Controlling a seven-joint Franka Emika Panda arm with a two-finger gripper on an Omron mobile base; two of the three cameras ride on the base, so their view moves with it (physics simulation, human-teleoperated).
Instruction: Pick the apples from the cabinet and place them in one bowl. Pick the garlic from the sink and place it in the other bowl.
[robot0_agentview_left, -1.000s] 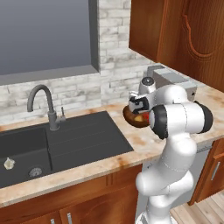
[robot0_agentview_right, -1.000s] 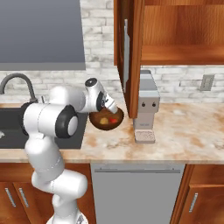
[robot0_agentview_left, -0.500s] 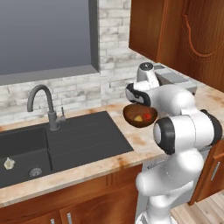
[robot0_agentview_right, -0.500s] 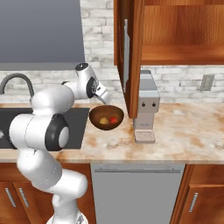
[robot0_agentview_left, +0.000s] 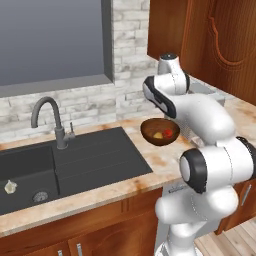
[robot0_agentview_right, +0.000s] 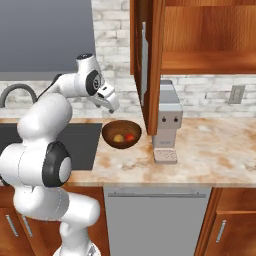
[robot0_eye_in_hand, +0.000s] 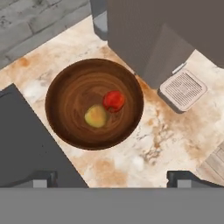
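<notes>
Apples first: in the left base view the red apple and the yellow-green apple lie side by side inside the reddish-brown bowl, which stands on the marble counter just off the sink's right edge. The black sink has its tap at the back edge, and the garlic sits on the floor of the deep basin at the far left, near the round drain. The white arm bends over the bowl from the right.

From the right base view, the same bowl rests between the sink's edge and the grey coffee machine, both fruits in its bottom. The gripper hangs above the bowl's left rim, clear of it, holding nothing. The cabinet stands open above the machine, its door swung out.

Looking down from the hand view, the bowl is seen whole, the red apple touching the yellow-green one near its middle. The two finger tips stand spread wide at the lower edge, released and empty. The machine's drip grille lies to the right of the bowl.
</notes>
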